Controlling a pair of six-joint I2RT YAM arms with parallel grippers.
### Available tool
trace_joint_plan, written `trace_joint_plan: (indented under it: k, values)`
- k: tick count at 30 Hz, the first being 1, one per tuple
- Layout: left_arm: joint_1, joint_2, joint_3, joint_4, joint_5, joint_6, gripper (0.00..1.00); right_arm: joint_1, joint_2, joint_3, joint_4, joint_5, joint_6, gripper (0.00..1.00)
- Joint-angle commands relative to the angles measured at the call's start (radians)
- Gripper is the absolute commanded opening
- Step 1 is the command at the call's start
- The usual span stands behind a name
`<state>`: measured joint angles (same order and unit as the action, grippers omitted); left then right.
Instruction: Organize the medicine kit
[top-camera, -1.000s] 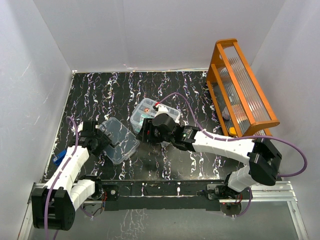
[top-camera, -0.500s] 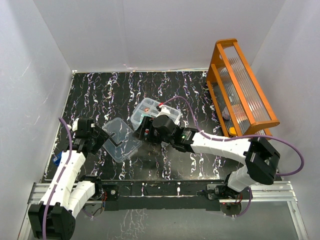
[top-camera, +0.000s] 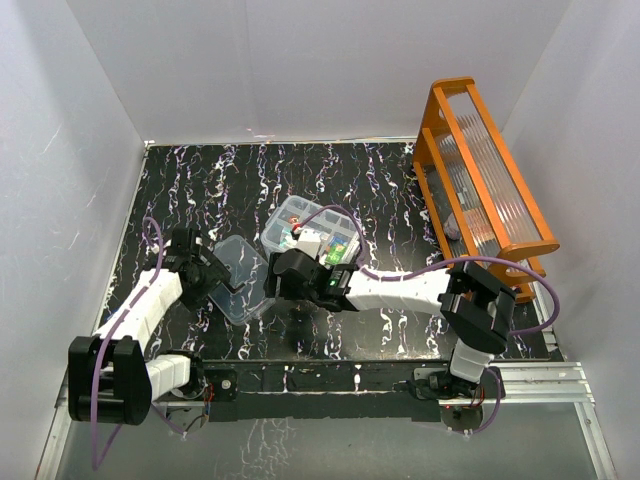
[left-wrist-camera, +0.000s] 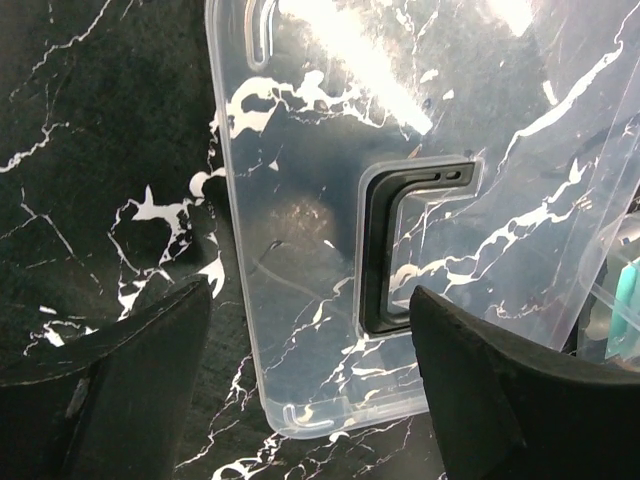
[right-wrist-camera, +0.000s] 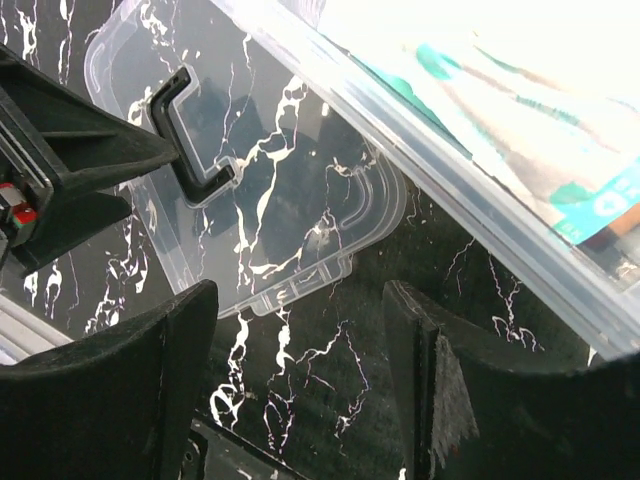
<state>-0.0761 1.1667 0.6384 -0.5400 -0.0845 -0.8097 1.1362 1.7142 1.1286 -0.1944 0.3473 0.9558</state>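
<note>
Kit box (top-camera: 318, 232) sits on the counter (top-camera: 200, 190), its lid (left-wrist-camera: 300, 150) flat just left of it, where both arms have now swung in: left tool (left-wrist-camera: 310, 350) spread wider over the handle (left-wrist-camera: 385, 250), right tool (right-wrist-camera: 300, 305) apart and empty, likely preparing to lift it.

A tall orange rack (top-camera: 485, 180) stands along the table's right side, close to the right wall. Its long faces are filled with ribbed clear panels (top-camera: 503, 205). At its near lower end something small and yellow (top-camera: 465, 263) shows, and just beyond that is a dark shape too blurred to name. The table (top-camera: 230, 180) is black, streaked with white and faint purple veins. Plain white walls (top-camera: 300, 60) close it in on the left, back and right. A metal rail (top-camera: 545, 378) runs along the near edge.
</note>
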Motion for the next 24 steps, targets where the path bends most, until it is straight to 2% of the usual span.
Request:
trace_joint_plan:
  k: [1,9,13,20,24]
  values:
    - [-0.001,0.03,0.023,0.041,0.008,0.02,0.78,0.002,0.015,0.054,0.027,0.062,-0.033,0.64]
    - [-0.001,0.088,0.007,0.047,-0.03,0.009,0.68,0.002,0.053,0.061,0.026,0.089,-0.048,0.62]
    - [-0.001,0.11,-0.005,0.053,-0.043,0.005,0.74,0.002,0.066,0.067,0.026,0.1,-0.058,0.62]
    - [-0.001,0.141,-0.028,0.074,-0.059,0.003,0.77,0.002,0.084,0.071,0.024,0.109,-0.046,0.62]
    - [-0.001,0.144,-0.038,0.083,-0.045,-0.001,0.62,0.002,0.088,0.069,0.022,0.125,-0.013,0.62]
